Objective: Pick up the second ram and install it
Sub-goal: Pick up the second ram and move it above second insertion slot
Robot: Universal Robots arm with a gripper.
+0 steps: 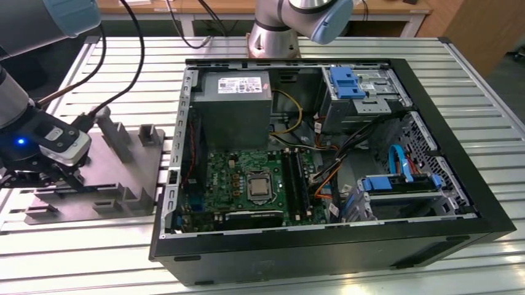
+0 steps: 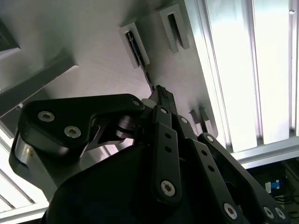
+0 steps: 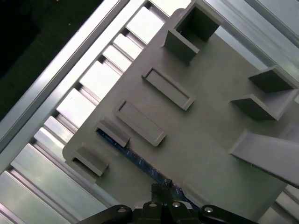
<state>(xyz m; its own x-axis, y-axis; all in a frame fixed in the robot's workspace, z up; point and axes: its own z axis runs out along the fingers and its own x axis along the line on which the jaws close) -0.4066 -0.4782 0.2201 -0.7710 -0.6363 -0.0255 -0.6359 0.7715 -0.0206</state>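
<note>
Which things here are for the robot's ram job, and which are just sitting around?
For the job:
second ram
end effector, shut on it
grey fixture plate holding it
green motherboard in the computer case

Just sitting around:
grey power-supply box
blue drive brackets
wires
slatted table

Slatted metal table (image 1: pixel 492 153) bears grey fixture plate (image 1: pixel 123 178) and computer case (image 1: pixel 328 258).
</note>
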